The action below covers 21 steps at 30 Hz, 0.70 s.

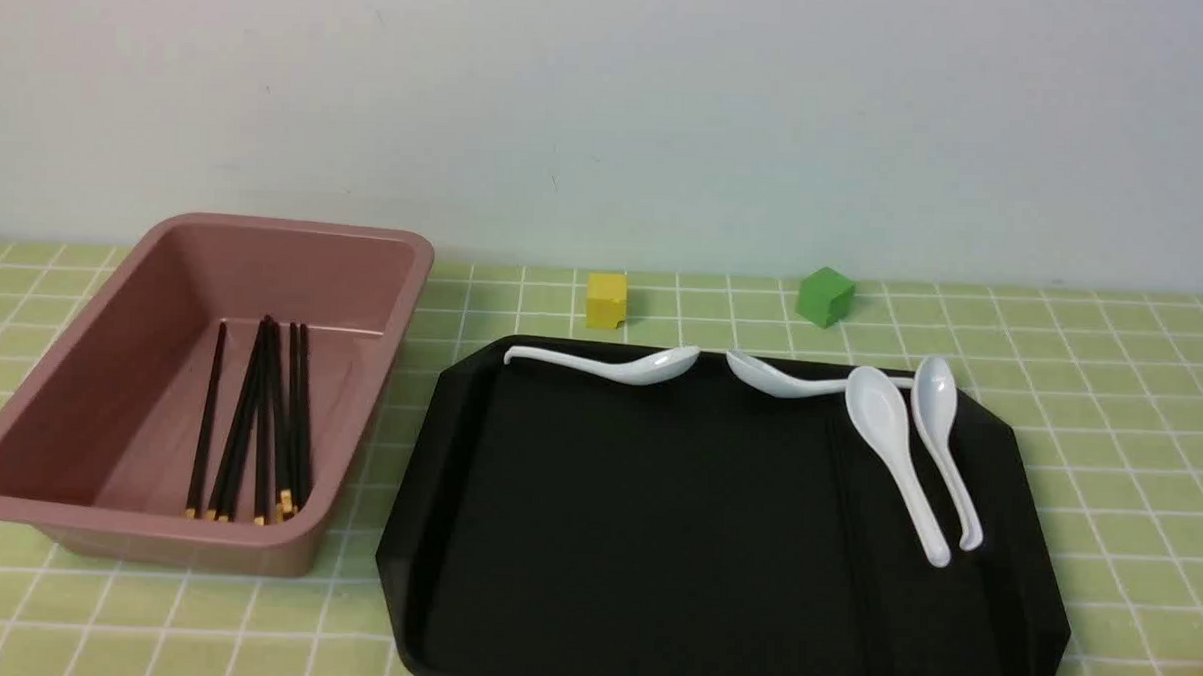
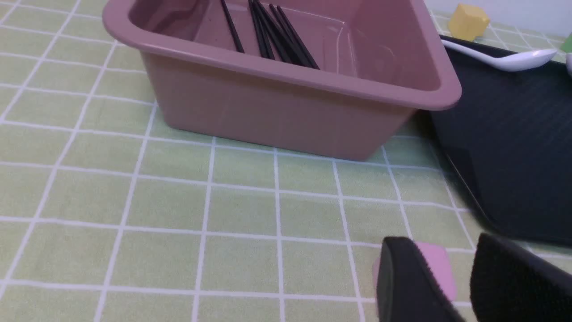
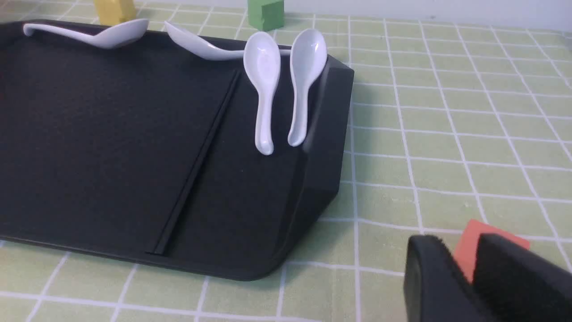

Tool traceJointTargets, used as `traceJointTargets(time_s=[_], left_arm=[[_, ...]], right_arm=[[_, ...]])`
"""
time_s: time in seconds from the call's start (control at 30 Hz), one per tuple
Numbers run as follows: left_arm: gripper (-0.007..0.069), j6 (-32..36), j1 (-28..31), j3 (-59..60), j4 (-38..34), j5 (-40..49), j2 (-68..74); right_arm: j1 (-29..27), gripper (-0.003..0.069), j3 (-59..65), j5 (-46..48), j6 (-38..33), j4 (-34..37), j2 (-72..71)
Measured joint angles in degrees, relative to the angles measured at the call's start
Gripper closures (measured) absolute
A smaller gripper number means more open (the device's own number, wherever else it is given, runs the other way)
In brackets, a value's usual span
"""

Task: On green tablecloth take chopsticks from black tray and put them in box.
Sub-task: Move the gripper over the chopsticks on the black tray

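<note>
The chopsticks lie inside the box (gold tips at the near end), left of the black tray on the green tablecloth. Left pincer: fingers apart, empty, near the box. Right pincer: fingers narrowly apart, empty, near the tray.

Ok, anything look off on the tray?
A thin dark line on the black tray beside the paired white soup spoons may be a leftover chopstick, though it could be a ridge. Two other spoons rest on the far rim.
</note>
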Motion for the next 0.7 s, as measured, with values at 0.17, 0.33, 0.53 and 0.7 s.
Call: traceJointTargets(time_s=[0.17, 0.33, 0.53, 0.7], left_arm=[[0.0386, 0.00, 0.00, 0.00, 0.00, 0.00, 0.00], [0.0386, 0.00, 0.00, 0.00, 0.00, 0.00, 0.00], [0.0386, 0.00, 0.00, 0.00, 0.00, 0.00, 0.00], [0.0386, 0.00, 0.00, 0.00, 0.00, 0.00, 0.00]], right_arm=[[0.00, 0.0475, 0.00, 0.00, 0.00, 0.00, 0.00], [0.00, 0.0467, 0.00, 0.00, 0.00, 0.00, 0.00], [0.00, 0.0458, 0.00, 0.00, 0.00, 0.00, 0.00], [0.00, 0.0451, 0.00, 0.00, 0.00, 0.00, 0.00]])
